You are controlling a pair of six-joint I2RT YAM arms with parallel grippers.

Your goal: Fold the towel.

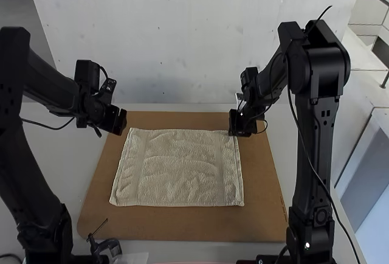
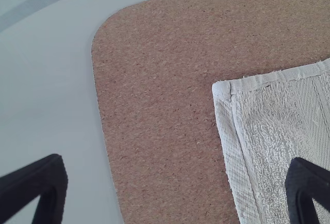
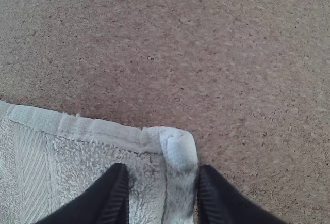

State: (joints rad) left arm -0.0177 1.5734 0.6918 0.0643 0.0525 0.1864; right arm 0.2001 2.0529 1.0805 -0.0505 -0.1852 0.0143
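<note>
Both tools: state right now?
Left tool: open, holding nothing.
Right tool: partly open, at the far right corner of the towel; can't confirm a grip.

Table (image 1: 55,166): pale, smooth, one. Board (image 1: 182,232): brown, speckled (cork-like, by look), rounded corners, flat on table, centre. Panel (image 1: 188,45): whitish, upright, small dark specks, 12 o'clock. Floor area (image 1: 21,5): grey, 10 to 11 o'clock. White furnishings (image 1: 371,148): straight-edged, 3 o'clock. Light: soft, diffuse.
</note>
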